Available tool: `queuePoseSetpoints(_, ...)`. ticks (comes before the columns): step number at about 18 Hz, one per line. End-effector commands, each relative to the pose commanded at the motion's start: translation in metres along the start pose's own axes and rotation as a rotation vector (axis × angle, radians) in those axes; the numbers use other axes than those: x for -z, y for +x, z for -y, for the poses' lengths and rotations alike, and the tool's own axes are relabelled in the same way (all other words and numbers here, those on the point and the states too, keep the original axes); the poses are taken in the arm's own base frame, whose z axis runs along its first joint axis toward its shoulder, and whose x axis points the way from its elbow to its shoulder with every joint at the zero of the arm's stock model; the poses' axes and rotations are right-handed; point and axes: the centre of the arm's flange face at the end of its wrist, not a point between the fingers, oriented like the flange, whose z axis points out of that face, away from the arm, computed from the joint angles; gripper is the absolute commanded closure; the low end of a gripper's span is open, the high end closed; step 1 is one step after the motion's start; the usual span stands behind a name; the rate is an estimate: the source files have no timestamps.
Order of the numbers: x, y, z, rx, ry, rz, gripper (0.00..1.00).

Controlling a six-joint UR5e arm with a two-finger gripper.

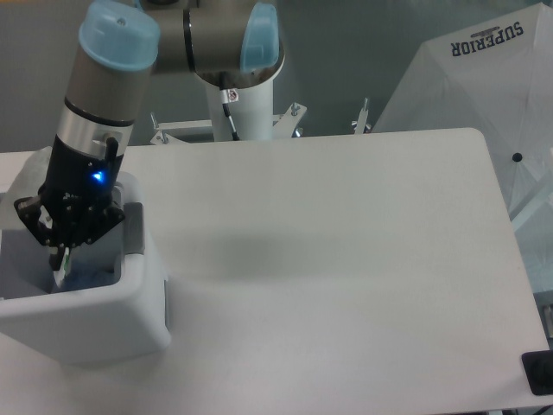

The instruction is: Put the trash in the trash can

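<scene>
The trash can (86,322), a boxy white bin with a grey side panel, stands at the table's front left corner. My gripper (71,235) hangs over its opening, pointing down, with its fingers closed on the wrapper. Just under the fingers a small piece of the white wrapper with its green edge (61,262) shows inside the bin. Beside it, low in the bin, lies something bluish (89,277) that looks like the bottle, mostly hidden by the bin wall and the gripper.
The white table (328,251) stretches to the right of the bin. A large white fabric printed "SUPERIOR" (484,78) stands beyond the table's right rear corner. The arm's base (238,95) rises behind the table's rear edge.
</scene>
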Motion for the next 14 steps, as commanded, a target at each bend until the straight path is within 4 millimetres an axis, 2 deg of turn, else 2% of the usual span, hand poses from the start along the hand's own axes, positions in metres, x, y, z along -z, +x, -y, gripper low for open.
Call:
queuePoseSetpoints(1,-0.001,0.002,-0.004,-0.003,-0.006,0.000,0.66)
queuePoseSetpoints(2,0.001,0.004,-0.007,-0.006,-0.007,-0.002,0.01)
queuePoseSetpoints(8,0.030,0.019,-0.010,-0.063,0.028,-0.030,0.00)
queuePoseSetpoints(11,0.056,0.028,-0.015,-0.101,0.062,-0.048,0.00)
queuePoseSetpoints(14,0.086,0.027,-0.033,-0.212,0.083,-0.041,0.00)
